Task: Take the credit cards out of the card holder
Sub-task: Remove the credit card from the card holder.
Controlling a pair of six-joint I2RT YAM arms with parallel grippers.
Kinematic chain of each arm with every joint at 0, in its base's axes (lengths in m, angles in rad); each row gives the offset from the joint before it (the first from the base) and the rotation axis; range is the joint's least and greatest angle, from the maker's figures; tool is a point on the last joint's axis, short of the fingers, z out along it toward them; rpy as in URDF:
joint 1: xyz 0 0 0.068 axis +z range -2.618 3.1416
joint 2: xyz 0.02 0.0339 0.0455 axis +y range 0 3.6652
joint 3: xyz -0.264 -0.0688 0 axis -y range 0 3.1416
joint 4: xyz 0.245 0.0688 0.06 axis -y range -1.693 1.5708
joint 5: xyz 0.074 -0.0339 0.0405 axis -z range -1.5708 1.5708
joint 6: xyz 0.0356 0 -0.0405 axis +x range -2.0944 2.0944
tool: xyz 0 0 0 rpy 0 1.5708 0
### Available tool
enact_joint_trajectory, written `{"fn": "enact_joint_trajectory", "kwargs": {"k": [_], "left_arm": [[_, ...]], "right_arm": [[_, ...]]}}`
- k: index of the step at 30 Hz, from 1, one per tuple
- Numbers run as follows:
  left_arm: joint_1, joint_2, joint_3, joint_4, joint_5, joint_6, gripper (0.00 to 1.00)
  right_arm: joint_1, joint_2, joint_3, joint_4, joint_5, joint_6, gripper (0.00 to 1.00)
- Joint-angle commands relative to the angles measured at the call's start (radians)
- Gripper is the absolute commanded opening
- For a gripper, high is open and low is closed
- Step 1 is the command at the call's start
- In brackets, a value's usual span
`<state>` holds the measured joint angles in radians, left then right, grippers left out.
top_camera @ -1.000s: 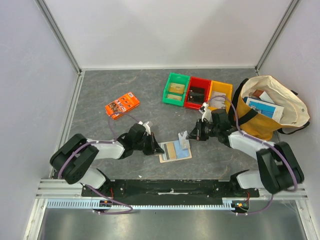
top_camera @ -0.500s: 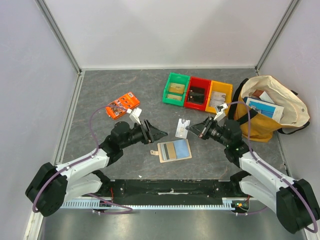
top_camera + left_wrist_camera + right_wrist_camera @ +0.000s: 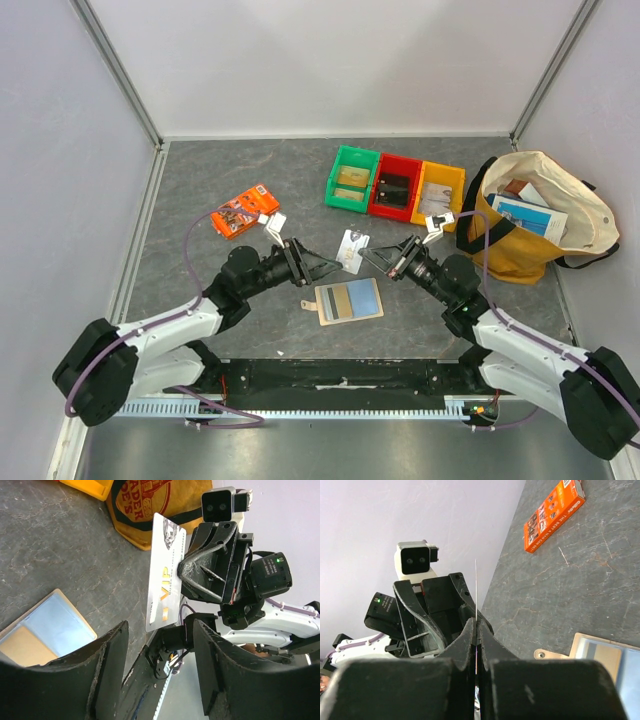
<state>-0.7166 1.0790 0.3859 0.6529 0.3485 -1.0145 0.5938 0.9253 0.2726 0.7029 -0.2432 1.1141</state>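
Pinches a white credit card by one edge in the right gripper, jaws fully closed on it. Holds it in the air above the table, printed face turned toward the left arm. Meets the left gripper almost tip to tip there, jaws parted about midway with nothing between them, tips just beside the card's free edge and apparently not touching.

Leaves the card holder lying open and flat on the table just below, toward the arms' bases, with a pale blue panel and a tan one facing up. Possibly another card under that blue, impossible to tell.

Further out, skirts an orange packet on the left, three coloured bins at the back and a tote bag on the right, all well apart from the work.

Looks like a mid-air hand-over of a card already out of the holder. Calls next for closing the left jaws squarely on the free edge before loosening the right, to avoid a drop or twist.
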Motion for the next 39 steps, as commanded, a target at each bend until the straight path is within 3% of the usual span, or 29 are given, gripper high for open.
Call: {"fn": "enact_joint_trajectory", "kwargs": {"k": [1, 5, 7, 11, 12, 15, 19, 23, 27, 33, 39], "left_arm": [[-0.017, 0.028, 0.021, 0.077, 0.004, -0.021, 0.59], [-0.024, 0.059, 0.025, 0.099, 0.001, -0.018, 0.54], [-0.024, 0.062, 0.018, 0.117, -0.003, -0.024, 0.45], [-0.024, 0.053, 0.005, 0.142, -0.016, -0.018, 0.07], [-0.024, 0.047, 0.007, 0.137, -0.014, -0.010, 0.02], [-0.012, 0.018, 0.019, 0.070, 0.016, 0.043, 0.02], [0.064, 0.006, 0.048, -0.016, 0.217, 0.103, 0.02], [0.161, -0.013, 0.103, -0.188, 0.423, 0.204, 0.02], [0.167, -0.065, 0.211, -0.493, 0.517, 0.428, 0.02], [0.167, -0.068, 0.340, -0.801, 0.606, 0.642, 0.02], [0.167, -0.039, 0.381, -0.825, 0.685, 0.662, 0.02]], "right_arm": [[0.023, 0.026, -0.004, 0.118, 0.047, 0.021, 0.00], [0.035, 0.050, -0.010, 0.156, 0.048, 0.029, 0.00], [0.037, 0.053, -0.007, 0.158, 0.045, 0.026, 0.00], [0.040, 0.067, 0.004, 0.144, 0.024, 0.010, 0.00], [0.038, 0.073, 0.007, 0.147, 0.016, 0.007, 0.00], [0.040, 0.070, 0.022, 0.110, -0.005, -0.031, 0.05], [-0.008, 0.018, 0.092, -0.115, -0.057, -0.189, 0.23], [-0.153, -0.009, 0.180, -0.302, -0.282, -0.353, 0.46], [-0.213, -0.002, 0.299, -0.546, -0.494, -0.590, 0.64], [-0.213, 0.021, 0.373, -0.606, -0.672, -0.707, 0.67], [-0.210, 0.044, 0.389, -0.531, -0.791, -0.691, 0.65]]}}
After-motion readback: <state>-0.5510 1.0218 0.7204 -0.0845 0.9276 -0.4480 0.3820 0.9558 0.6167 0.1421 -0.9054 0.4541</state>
